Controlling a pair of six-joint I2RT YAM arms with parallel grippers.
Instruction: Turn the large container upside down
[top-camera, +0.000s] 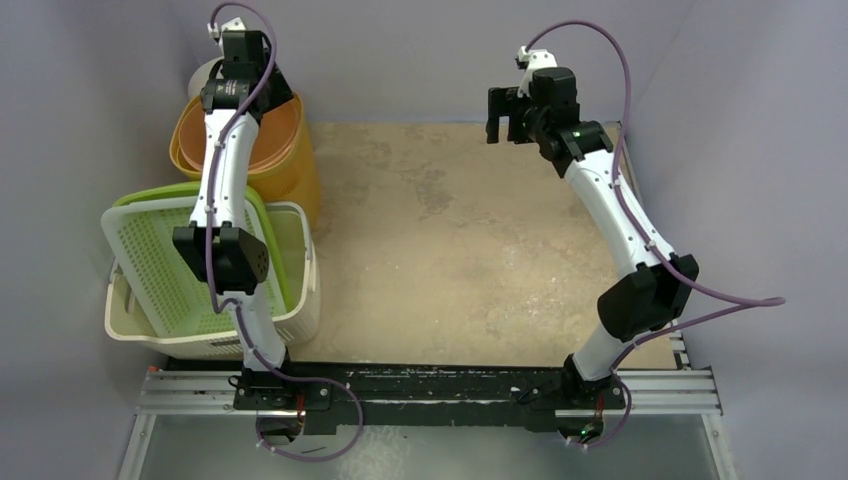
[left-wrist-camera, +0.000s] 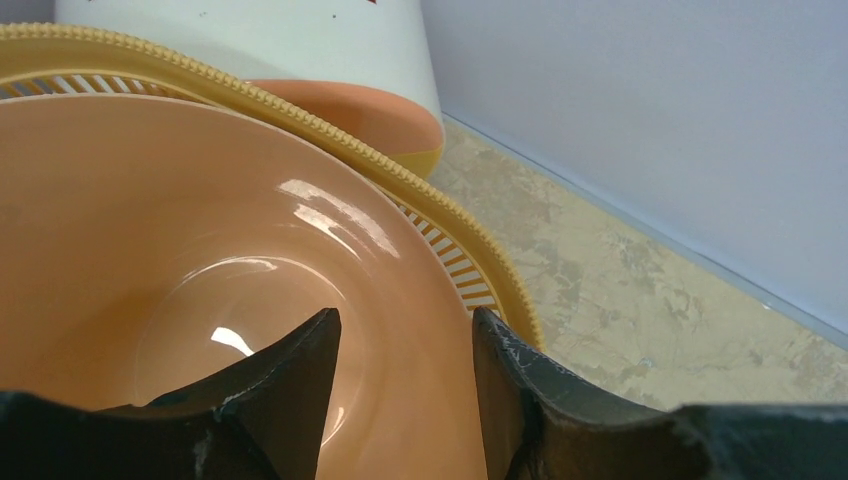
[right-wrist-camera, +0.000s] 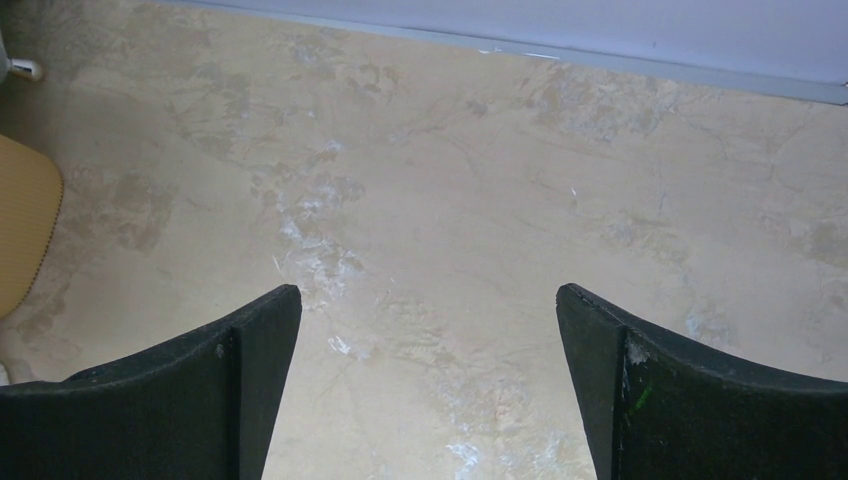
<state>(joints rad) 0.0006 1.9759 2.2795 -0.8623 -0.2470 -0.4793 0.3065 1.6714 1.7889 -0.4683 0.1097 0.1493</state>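
Orange plastic, top view: the large container (top-camera: 296, 165) is sitting mouth-up at the table's (top-camera: 450, 250) far-left corner, not yet turned.
Neighbours: a white tub (top-camera: 203, 75) is standing behind it, and a cream basket (top-camera: 295, 300) is sitting along the left edge.
Left gripper (top-camera: 243, 55): hanging over the container's mouth.
Right gripper (top-camera: 497, 115): hovering near the far-right corner, well apart.
Left wrist view: I am seeing the jaws parted astride the glossy peach wall, one finger (left-wrist-camera: 290, 380) inside, nothing clamped.
Right wrist view: jaws are spreading wide over bare table, grasping nothing.
Handling: I am judging it light, thin, flexing and slippery; the ribbed yellow rim is looking like the best hold.
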